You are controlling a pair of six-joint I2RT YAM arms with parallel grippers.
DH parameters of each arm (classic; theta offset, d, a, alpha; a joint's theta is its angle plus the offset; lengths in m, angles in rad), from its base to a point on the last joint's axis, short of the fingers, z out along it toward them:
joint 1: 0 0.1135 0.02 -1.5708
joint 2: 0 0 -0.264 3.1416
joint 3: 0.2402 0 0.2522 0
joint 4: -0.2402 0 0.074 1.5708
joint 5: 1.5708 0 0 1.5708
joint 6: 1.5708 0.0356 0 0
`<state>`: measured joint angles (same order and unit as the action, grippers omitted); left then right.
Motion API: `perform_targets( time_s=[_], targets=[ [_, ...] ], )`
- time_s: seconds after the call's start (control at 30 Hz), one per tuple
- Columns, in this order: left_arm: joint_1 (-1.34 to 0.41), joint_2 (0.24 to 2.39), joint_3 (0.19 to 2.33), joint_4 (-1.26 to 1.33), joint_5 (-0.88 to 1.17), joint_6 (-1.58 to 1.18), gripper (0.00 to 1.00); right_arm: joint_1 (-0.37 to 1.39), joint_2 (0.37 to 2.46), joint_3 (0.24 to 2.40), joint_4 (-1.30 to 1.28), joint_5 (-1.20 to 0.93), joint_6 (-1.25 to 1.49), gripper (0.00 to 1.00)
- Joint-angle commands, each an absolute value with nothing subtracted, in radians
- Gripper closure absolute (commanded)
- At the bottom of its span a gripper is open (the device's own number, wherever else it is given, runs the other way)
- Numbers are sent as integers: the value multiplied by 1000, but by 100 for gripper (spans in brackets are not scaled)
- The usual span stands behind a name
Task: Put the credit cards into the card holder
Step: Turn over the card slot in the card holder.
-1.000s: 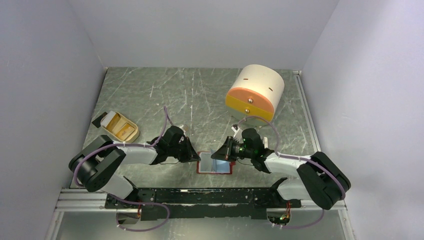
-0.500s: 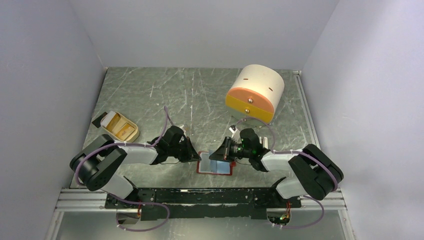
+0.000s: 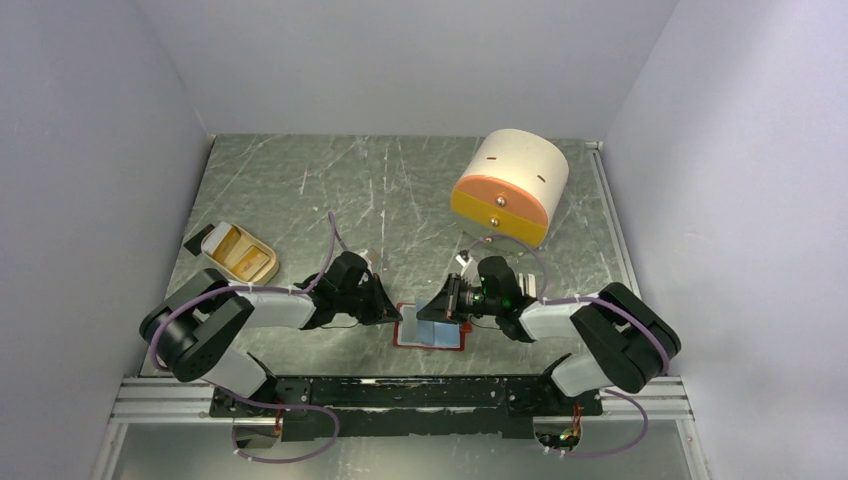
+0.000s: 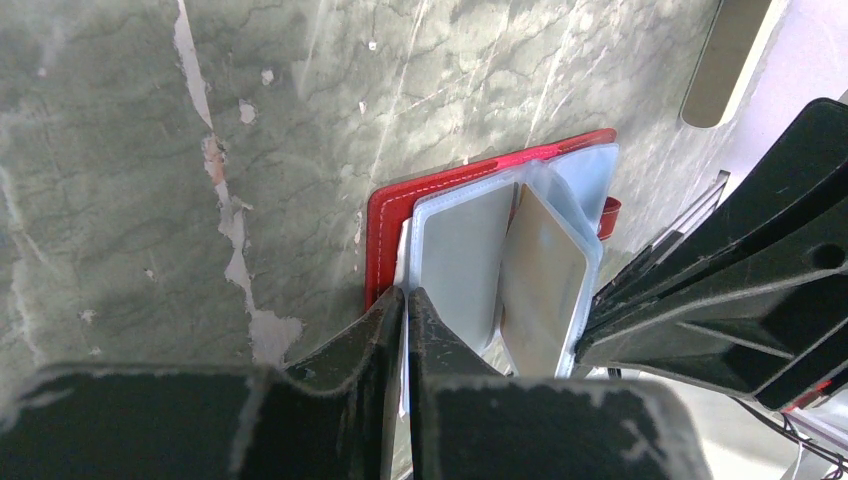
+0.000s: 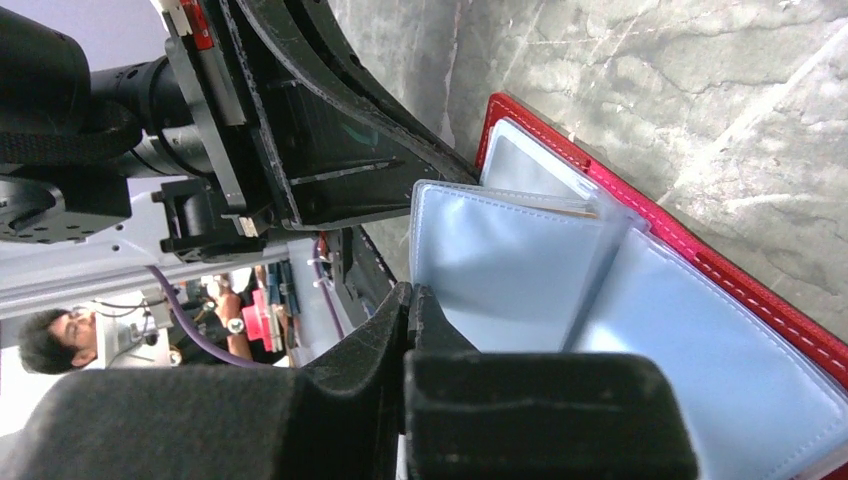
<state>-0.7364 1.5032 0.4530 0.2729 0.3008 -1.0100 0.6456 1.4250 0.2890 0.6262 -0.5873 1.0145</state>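
Note:
The red card holder point(image 3: 431, 344) lies open on the table between both arms, its pale blue pockets facing up. My left gripper point(image 3: 393, 316) is shut on the thin edge of a pocket leaf at the holder's left side point(image 4: 407, 298). My right gripper point(image 3: 447, 303) is shut on another pale blue leaf point(image 5: 500, 270) and holds it lifted off the holder point(image 5: 760, 300). A tan credit card point(image 4: 540, 280) shows inside a clear pocket. Tan flat pieces lie in the beige tray point(image 3: 262, 270); I cannot tell if they are cards.
A big cream-and-orange cylinder point(image 3: 510, 185) stands at the back right. The beige tray sits at the left, with a dark flat piece point(image 3: 196, 241) next to it. Walls close in on three sides of the grey marbled table point(image 3: 380, 190).
My right gripper has shifted a little to the left over the holder, swinging the lifted blue leaf with it. The left arm has not moved.

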Motion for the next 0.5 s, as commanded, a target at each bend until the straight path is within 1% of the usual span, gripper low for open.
perform_targets(
  time_s=[0.0,0.3,0.33,0.43,0.47],
  targets=[
    [-733,1510,446,269,301,-1003,87,650,1439,310,658,-599,1006,100],
    [-733,1498,449,265,305,-1006,88,650,1402,334,579,-582,951,100],
    [-733,1492,448,272,310,-1010,88,652,1405,343,575,-589,944,98],
    [-733,1459,440,303,344,-1035,87,652,1411,373,516,-583,912,81],
    [-732,1446,434,322,359,-1047,86,653,1407,383,481,-566,897,78]
  ],
)
